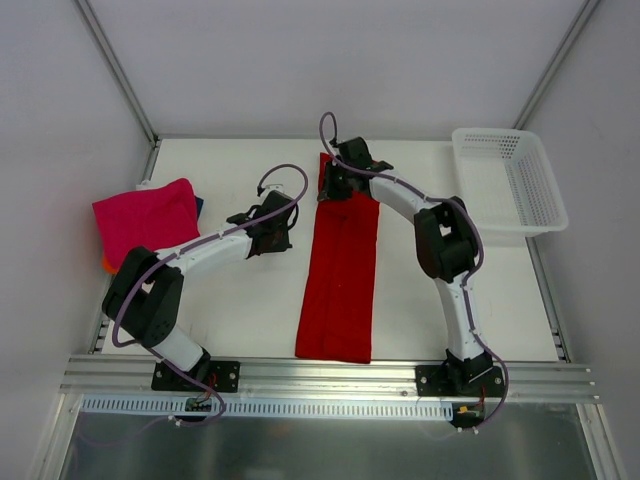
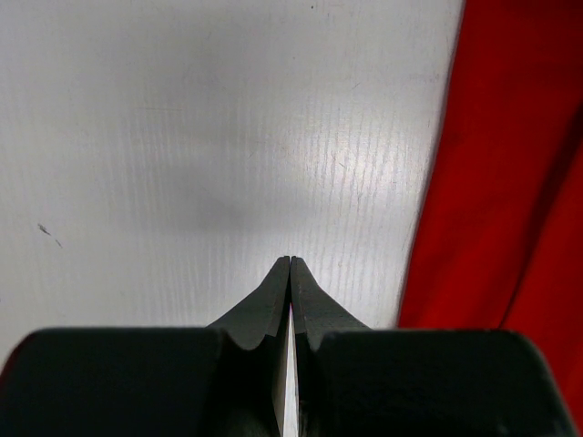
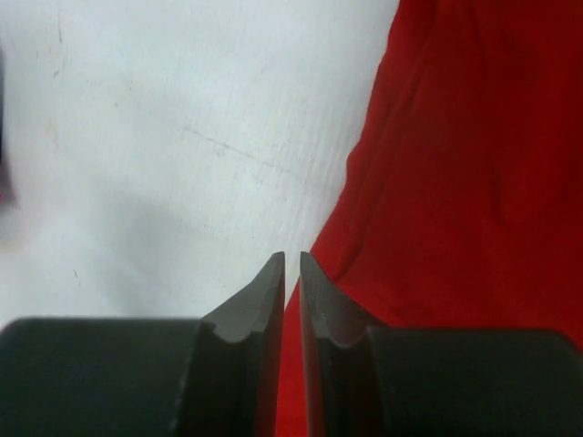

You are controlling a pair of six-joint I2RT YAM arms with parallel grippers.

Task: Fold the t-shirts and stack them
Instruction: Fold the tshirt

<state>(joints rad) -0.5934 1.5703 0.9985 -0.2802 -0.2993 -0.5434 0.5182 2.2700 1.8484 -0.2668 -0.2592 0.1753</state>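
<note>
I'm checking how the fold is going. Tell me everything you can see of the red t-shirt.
The red t-shirt is plain, soft-looking cloth, bright red, folded lengthwise into a long narrow strip with a crease down its middle. It lies flat on the white table between the two arms, running from the near edge toward the far side. The right gripper sits at its far end, fingertips nearly closed at the cloth's edge; whether they pinch it is unclear. The left gripper is beside it, apart.

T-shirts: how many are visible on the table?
4. The red shirt lies as a long strip at the centre; the magenta-pink shirt lies folded at the left, with a blue edge and an orange edge showing beneath it. More may be hidden there.
</note>
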